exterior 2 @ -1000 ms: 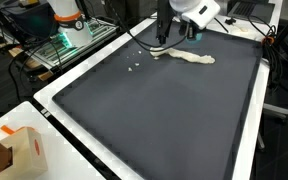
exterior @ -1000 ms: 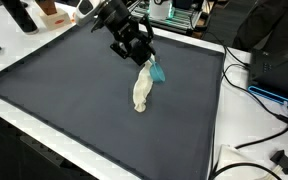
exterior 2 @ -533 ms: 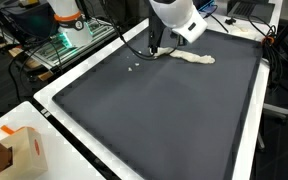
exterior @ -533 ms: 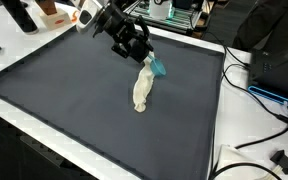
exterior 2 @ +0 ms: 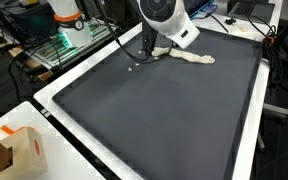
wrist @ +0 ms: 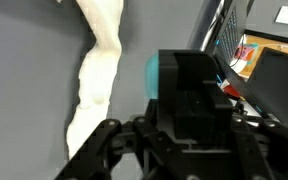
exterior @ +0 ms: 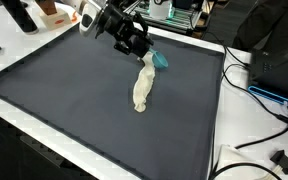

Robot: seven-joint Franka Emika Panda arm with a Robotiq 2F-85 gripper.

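One cream piece of what looks like dough or clay lies in a long twisted roll, its nearer end just beneath the pincer (exterior: 135, 44) and the rest trailing away from it. It looks unlifted and bunched, so little seems done. Whether the pincer's jaws are apart or together cannot be told. One teal piece (exterior: 159, 61) is held in its jaws. One dark mat (exterior: 54, 90) lies under everything.

Just a cream-white piece of what looks like dough or clay, scrunched and twisted into a long ropey strip, lying flat on the dark mat (exterior: 64, 95) toward one edge. There's a small teal thing (exterior: 159, 61) right at one end of it, seemingly touching, too small to tell what it is.
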